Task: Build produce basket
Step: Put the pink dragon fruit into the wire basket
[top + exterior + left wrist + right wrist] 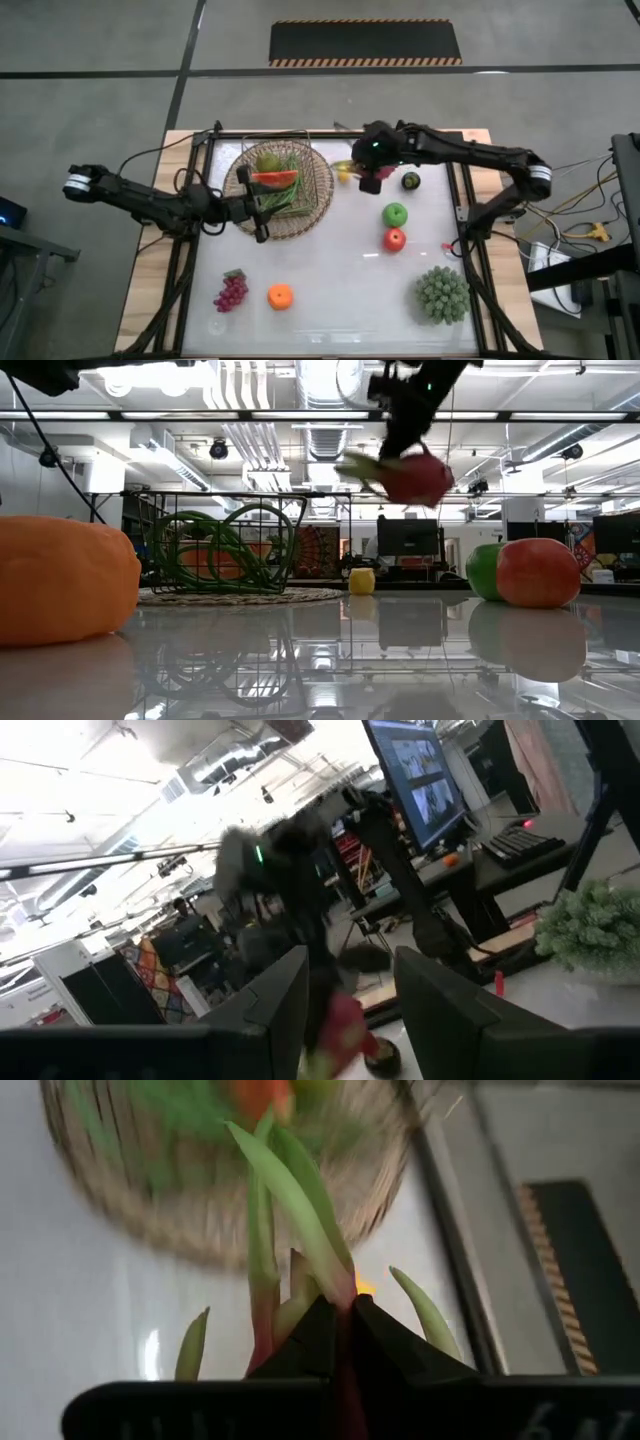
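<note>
The right hand [368,180] hangs above the desk [330,300], just beside the basket [318,195] on its right, pinching the pink dragon fruit [418,477] between fingers pressed against it; the low view shows the fruit lifted clear of the surface, its green leaves pointing toward the basket. In the right wrist view the fingers [318,1342] close on the fruit's leafy end, with the basket beyond. The left hand [260,226] hangs high above the near part of the basket, its fingers [275,1005] spread with nothing between them. The basket sits at the far left part of the desk and holds green beans [283,195], a red-orange piece [274,179] and a pear [269,161]. A lemon [362,581] lies between the basket and the right hand. A dark round fruit [411,181] lies just right of that hand. A green apple [396,214] and a red apple [394,239] sit close together near the middle right. Grapes [231,291] and an orange [280,296] lie at the near left, a spiky green ball [442,294] at the near right.
</note>
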`<control>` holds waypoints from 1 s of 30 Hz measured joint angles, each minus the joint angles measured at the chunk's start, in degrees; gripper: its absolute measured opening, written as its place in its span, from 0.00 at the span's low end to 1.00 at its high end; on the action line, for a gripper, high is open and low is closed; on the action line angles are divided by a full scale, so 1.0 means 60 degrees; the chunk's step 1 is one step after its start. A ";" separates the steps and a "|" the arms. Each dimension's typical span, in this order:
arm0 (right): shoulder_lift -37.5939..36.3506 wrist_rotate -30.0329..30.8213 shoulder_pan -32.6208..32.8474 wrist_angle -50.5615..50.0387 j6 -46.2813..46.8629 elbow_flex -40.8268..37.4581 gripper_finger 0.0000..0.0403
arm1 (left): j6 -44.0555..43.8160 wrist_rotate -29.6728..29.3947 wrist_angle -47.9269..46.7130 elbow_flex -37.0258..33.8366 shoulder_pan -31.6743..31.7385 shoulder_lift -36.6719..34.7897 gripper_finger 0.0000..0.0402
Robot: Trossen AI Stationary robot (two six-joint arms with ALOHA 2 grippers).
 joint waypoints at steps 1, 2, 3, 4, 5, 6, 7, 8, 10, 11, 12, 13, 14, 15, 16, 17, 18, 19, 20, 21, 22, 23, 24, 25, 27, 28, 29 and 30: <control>-0.0219 -0.0011 0.0000 0.0295 0.0254 -0.0027 0.03 | 0.0002 0.0000 -0.0003 -0.0081 0.0000 -0.0005 0.33; -0.0407 -0.0018 0.0004 0.0601 0.0466 -0.0071 0.03 | 0.0018 -0.0002 -0.0051 -0.0177 0.0000 -0.0005 0.33; -0.0597 -0.0036 0.0007 0.0964 0.0670 -0.0141 0.03 | 0.0094 -0.0001 -0.0065 -0.0250 0.0000 -0.0005 0.33; -0.0762 -0.0049 0.0007 0.1319 0.0850 -0.0227 0.03 | 0.0250 -0.0002 -0.0065 -0.0300 0.0000 -0.0005 0.33; -0.0909 -0.0054 0.0007 0.1723 0.0953 -0.0344 0.03 | 0.0446 -0.0004 -0.0016 -0.0347 0.0000 -0.0005 0.33; -0.1042 -0.0054 0.0007 0.2175 0.1096 -0.0483 0.03 | 0.0636 -0.0020 0.0118 -0.0380 0.0000 -0.0005 0.33; -0.1128 -0.0075 0.0004 0.2652 0.1226 -0.0614 0.03 | 0.0765 -0.0083 0.0324 -0.0420 0.0000 -0.0005 0.33; -0.1196 -0.0081 0.0000 0.3238 0.1444 -0.0743 0.03 | 0.0905 -0.0166 0.0518 -0.0452 -0.0004 -0.0008 0.33; -0.1210 -0.0088 0.0004 0.4431 0.1981 -0.0939 0.03 | 0.0997 -0.0225 0.0888 -0.0517 -0.0004 -0.0071 0.33; -0.1177 -0.0101 0.0004 0.5040 0.2266 -0.1058 0.03 | 0.1011 -0.0238 0.1033 -0.0558 -0.0004 -0.0119 0.33; -0.1098 -0.0109 0.0004 0.5793 0.2545 -0.1201 0.03 | 0.1015 -0.0255 0.1073 -0.0588 -0.0004 -0.0168 0.33; -0.0997 -0.0113 0.0004 0.6558 0.2778 -0.1352 0.03 | 0.1005 -0.0255 0.1088 -0.0604 -0.0004 -0.0206 0.33; -0.0840 -0.0111 0.0004 0.7299 0.2962 -0.1521 0.03 | 0.0972 -0.0255 0.1091 -0.0617 -0.0004 -0.0251 0.33; -0.0652 -0.0111 0.0004 0.8055 0.3115 -0.1693 0.03 | 0.0959 -0.0252 0.1119 -0.0645 -0.0004 -0.0298 0.33; -0.0446 -0.0106 0.0004 0.8828 0.3259 -0.1864 0.03 | 0.0942 -0.0255 0.1123 -0.0663 -0.0004 -0.0345 0.33; -0.0198 -0.0095 0.0004 0.9623 0.3453 -0.2049 0.03 | 0.0938 -0.0251 0.1140 -0.0683 -0.0004 -0.0385 0.33; 0.0101 -0.0082 0.0004 1.0455 0.3701 -0.2215 0.03 | 0.0938 -0.0251 0.1134 -0.0721 -0.0004 -0.0428 0.33; 0.0403 -0.0073 0.0002 1.1315 0.3968 -0.2352 0.03 | 0.0938 -0.0254 0.1114 -0.0750 -0.0004 -0.0466 0.33; 0.0714 0.0008 0.0001 1.2131 0.4218 -0.2475 0.03 | 0.0938 -0.0251 0.1117 -0.0778 -0.0004 -0.0497 0.33; 0.1049 0.0194 0.0003 1.2909 0.4408 -0.2579 0.03 | 0.0938 -0.0251 0.1124 -0.0800 -0.0004 -0.0516 0.33; 0.1381 0.0457 0.0004 1.3600 0.4573 -0.2646 0.03 | 0.0941 -0.0251 0.1130 -0.0815 -0.0004 -0.0546 0.33; 0.1720 0.0779 0.0004 1.4224 0.4682 -0.2692 0.03 | 0.0942 -0.0251 0.1109 -0.0839 -0.0004 -0.0597 0.33; 0.2048 0.1098 0.0002 1.4724 0.4819 -0.2709 0.03 | 0.0938 -0.0251 0.1121 -0.0847 -0.0004 -0.0621 0.33; 0.2359 0.1389 0.0000 1.5137 0.4881 -0.2712 0.03 | 0.0938 -0.0251 0.1172 -0.0844 -0.0004 -0.0638 0.33; 0.2989 0.1960 -0.0003 1.5701 0.5127 -0.2600 0.03 | 0.0938 -0.0251 0.1137 -0.0844 -0.0004 -0.0684 0.33; 0.3245 0.2113 -0.0011 1.5831 0.5241 -0.2478 0.03 | 0.0938 -0.0251 0.1130 -0.0844 -0.0004 -0.0697 0.33; 0.3517 0.2217 -0.0011 1.5923 0.5327 -0.2329 0.03 | 0.0938 -0.0251 0.1137 -0.0844 -0.0004 -0.0704 0.33; 0.3765 0.2255 -0.0009 1.6084 0.5350 -0.2156 0.03 | 0.0938 -0.0251 0.1141 -0.0844 -0.0004 -0.0710 0.33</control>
